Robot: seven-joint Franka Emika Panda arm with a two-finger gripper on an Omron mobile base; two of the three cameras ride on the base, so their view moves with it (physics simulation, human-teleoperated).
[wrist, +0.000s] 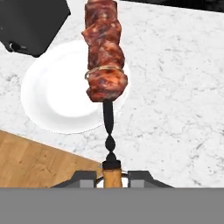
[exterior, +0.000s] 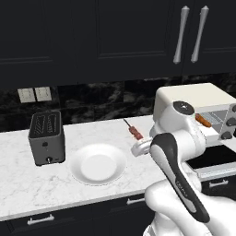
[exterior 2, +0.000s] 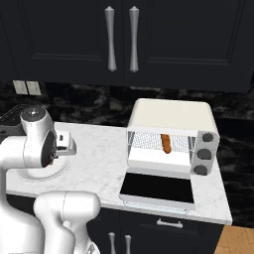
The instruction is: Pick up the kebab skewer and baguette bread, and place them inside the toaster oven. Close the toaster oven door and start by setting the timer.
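- At the far left of the marble counter point(exterior: 27, 177), a dark grey two-slot toaster point(exterior: 46, 137) is seen standing upright.
- Just right of the toaster, a white plate point(exterior: 97, 163) is seen lying flat on the counter with nothing on it.
- Right of the plate and raised above the counter, the kebab skewer point(exterior: 134, 130) is held out from the gripper point(wrist: 112, 178); in the hand view its meat chunks are seen over the plate's edge, well above it.
- The gripper's jaws are seen clamped together on the skewer's orange end piece, the stick and meat running straight away from the hand.
- Further right, the toaster oven point(exterior 2: 171, 136) is seen standing on the counter against the dark backsplash.
- The baguette bread point(exterior 2: 165, 143) is seen lying on the wire rack inside the oven, its length running front to back.
- The toaster oven door point(exterior 2: 158, 189) is seen folded down flat in front of the opening, its silver bar handle at the near edge.
- Three dark knobs point(exterior 2: 202, 154) are seen stacked on the oven's right front panel.
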